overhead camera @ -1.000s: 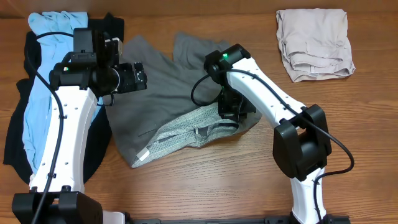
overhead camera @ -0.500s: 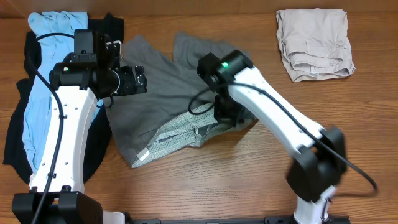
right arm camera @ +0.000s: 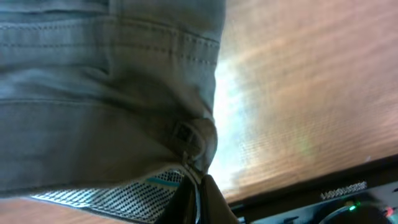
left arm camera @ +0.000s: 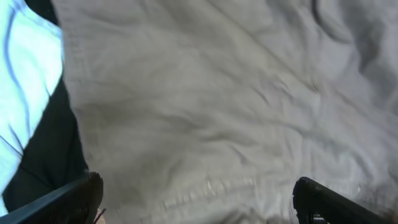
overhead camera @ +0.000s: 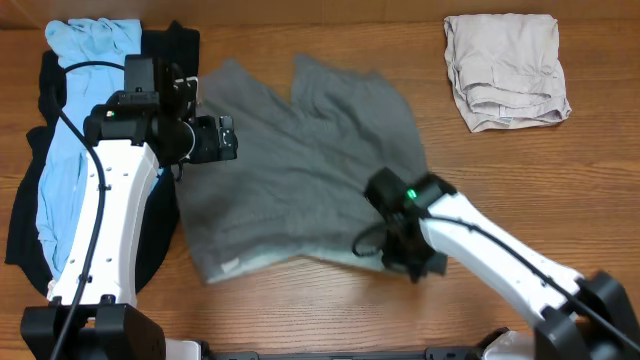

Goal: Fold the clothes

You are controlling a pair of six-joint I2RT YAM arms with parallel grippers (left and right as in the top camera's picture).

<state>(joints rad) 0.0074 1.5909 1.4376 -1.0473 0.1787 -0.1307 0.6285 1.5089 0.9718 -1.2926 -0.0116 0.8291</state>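
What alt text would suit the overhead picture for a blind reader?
Grey shorts lie spread on a wooden table, the right hand pinching their near edge. The left hand hovers open over the shorts; blue and black clothes lie left, a beige garment far right.

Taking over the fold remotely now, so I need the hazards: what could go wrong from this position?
1. The right gripper is shut on only a waistband corner of the grey shorts; that thin pinch may slip.
2. The corner lies toward the table front edge; a pull that way could drag cloth off.
3. The open left gripper hangs over the shorts beside the light blue garment and black garment, so a grab might catch those too.
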